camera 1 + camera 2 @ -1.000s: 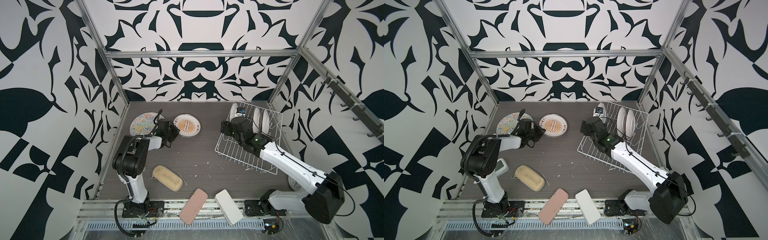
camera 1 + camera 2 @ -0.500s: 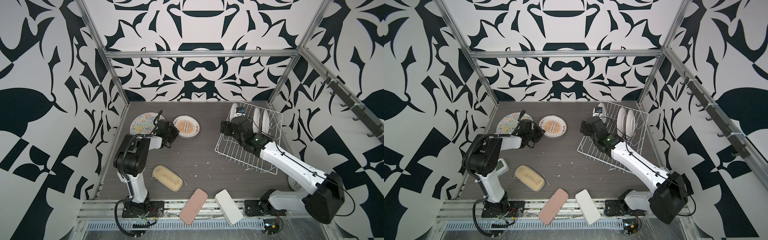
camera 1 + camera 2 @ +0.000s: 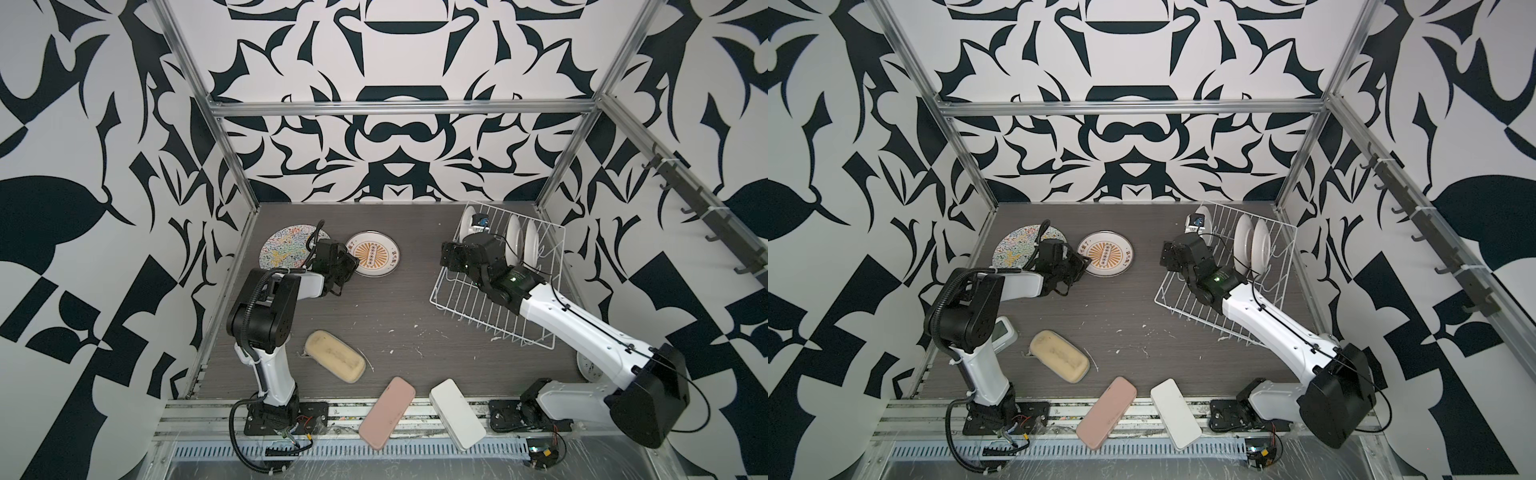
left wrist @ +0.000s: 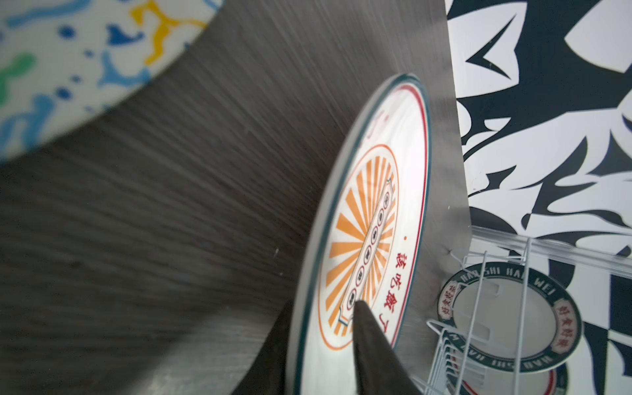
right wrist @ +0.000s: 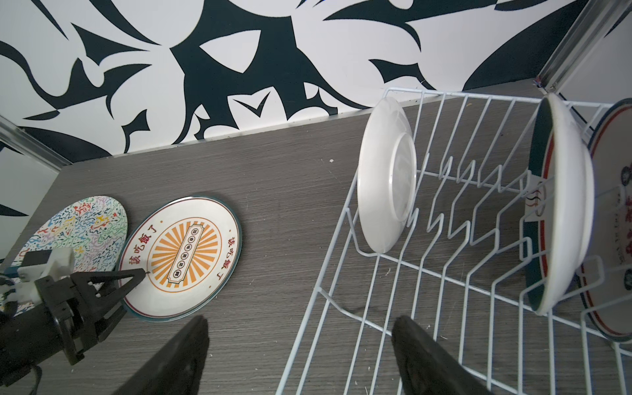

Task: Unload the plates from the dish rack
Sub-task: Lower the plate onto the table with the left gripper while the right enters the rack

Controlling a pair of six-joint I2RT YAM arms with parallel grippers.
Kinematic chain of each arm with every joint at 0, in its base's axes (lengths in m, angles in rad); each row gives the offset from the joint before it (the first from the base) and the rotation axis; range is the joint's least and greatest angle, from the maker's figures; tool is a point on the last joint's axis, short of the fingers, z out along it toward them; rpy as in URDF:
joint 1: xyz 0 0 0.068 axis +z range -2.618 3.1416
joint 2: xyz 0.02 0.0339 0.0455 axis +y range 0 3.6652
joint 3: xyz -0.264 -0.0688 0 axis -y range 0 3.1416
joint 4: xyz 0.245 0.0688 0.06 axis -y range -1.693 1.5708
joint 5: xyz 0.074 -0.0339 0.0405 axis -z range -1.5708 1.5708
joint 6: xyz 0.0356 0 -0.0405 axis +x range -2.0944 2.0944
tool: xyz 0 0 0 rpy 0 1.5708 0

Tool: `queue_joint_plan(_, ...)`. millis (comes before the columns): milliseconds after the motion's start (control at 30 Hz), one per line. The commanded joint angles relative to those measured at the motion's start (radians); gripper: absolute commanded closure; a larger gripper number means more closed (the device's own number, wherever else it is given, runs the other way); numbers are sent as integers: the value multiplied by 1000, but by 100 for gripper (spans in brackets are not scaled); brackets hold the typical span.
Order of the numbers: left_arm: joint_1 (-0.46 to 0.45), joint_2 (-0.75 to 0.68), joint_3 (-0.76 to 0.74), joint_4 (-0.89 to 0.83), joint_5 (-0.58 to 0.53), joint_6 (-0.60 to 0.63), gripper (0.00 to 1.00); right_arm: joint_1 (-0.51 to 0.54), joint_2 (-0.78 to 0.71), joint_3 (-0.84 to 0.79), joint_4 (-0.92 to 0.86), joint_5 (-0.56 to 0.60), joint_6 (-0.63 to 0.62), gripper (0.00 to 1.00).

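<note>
Plates (image 5: 181, 256) round, glossy; rack (image 3: 478, 309) wire-gridded.

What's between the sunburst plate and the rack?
Bare tabletop. The right fingers hang either side of the rack edge. The right wrist view shows it.

On the bench (image 3: 395, 307), one squiggle plate (image 3: 279, 252) and one sunburst plate (image 3: 376, 258) are counted lying flat; three upright plates (image 3: 514, 239) are counted in the one dish rack (image 3: 478, 309), five in all. Three oblong pads are counted: a beige pad (image 3: 334, 360), a pink pad (image 3: 387, 411), a white pad (image 3: 457, 415).
</note>
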Motion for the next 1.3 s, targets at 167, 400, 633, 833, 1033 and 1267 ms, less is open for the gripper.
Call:
queue_joint_plan(167, 6, -8, -7, 1, -3, -2, 38, -4, -35, 25, 6, 11, -10, 12)
queue_joint_plan(400, 6, -12, -2, -39, -9, -1, 22, -4, -37, 22, 2, 19, -16, 12)
queue_joint_plan(633, 6, -45, -2, -124, -47, 7, 10, -6, -41, 20, -4, 44, -26, 12)
queue_joint_plan(833, 6, -99, -45, -77, -42, 67, 9, -6, -13, 41, -81, 168, -45, 15)
queue_joint_plan(1033, 6, -150, -93, -54, -7, 54, 9, -5, 41, 91, -174, 291, -38, 15)
queue_joint_plan(1267, 4, -234, -131, -79, 15, 102, 9, -5, 147, 194, -294, 574, 10, 12)
